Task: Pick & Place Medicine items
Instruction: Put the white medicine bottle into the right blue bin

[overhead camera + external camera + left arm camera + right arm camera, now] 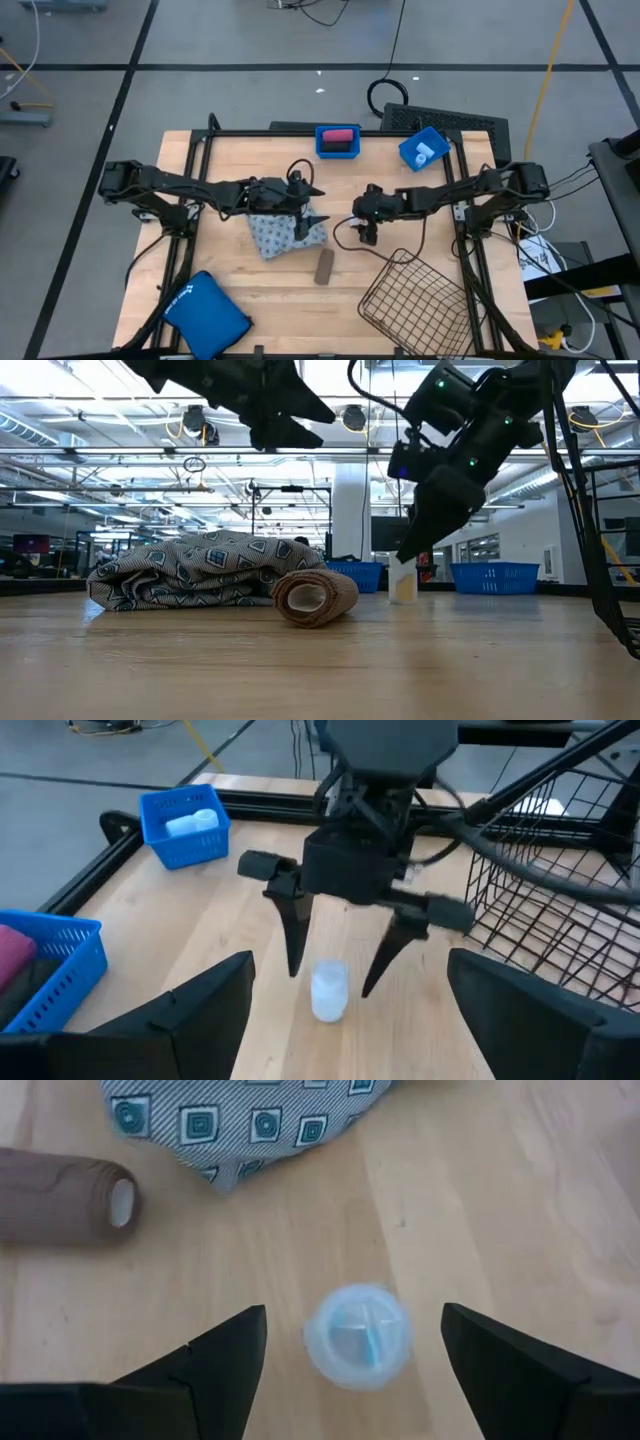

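Near edge of the table (230, 280): large blue pouch (207, 312) at the near-left corner, wire basket (415, 297) at the near-right corner. Between them, toward the middle, a brown rolled-up bandage (324, 266) lay on its side, just beside the grey-blue patterned soft pack (282, 234). Left gripper (308, 205) hovered over the pack's far side, jaws apart, holding nothing. Right gripper (340, 965) pointed down at mid-table, jaws spread to either side of a small white vial (357, 1336) with a bluish cap, standing upright on the wood; whether the fingertips touched it could not be told. Far edge: one blue bin (338, 141) held a pink item (340, 134), another blue bin (424, 148) toward the far-right corner held white vials (425, 154).
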Tool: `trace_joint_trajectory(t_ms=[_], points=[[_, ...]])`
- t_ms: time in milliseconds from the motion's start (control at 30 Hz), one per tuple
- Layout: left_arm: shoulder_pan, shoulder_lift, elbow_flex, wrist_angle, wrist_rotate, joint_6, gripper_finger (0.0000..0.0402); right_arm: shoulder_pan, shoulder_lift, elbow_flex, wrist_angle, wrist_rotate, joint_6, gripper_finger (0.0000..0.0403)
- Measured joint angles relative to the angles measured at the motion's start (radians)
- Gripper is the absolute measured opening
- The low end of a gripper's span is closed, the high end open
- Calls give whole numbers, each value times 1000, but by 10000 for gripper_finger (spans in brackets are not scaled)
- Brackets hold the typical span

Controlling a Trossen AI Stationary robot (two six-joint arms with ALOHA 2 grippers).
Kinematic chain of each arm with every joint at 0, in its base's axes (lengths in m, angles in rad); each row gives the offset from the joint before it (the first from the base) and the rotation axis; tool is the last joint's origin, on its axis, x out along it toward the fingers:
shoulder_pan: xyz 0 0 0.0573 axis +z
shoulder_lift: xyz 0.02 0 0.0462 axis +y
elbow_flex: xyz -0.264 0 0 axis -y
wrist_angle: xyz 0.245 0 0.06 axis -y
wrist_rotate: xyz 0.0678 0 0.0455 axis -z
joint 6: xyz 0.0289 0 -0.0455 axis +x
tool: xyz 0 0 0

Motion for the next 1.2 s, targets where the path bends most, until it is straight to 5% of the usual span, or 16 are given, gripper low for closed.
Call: trace_joint_trajectory(t_ms=[200, 467, 767, 967, 1200], points=[[0, 0, -1, 18, -1, -4, 335, -6, 8, 0, 4, 21, 7, 248], [0, 0, -1, 21, -2, -2, 335, -6, 4, 0, 28, 17, 7, 124], [0, 0, -1, 34, -2, -1, 335, -76, -187, 47, -205, 20, 18, 122], [0, 0, -1, 44, -2, 0, 335, -227, -401, 83, -354, 128, -26, 122], [0, 0, -1, 64, -2, 0, 335, -583, -517, 86, -435, 148, -27, 125]])
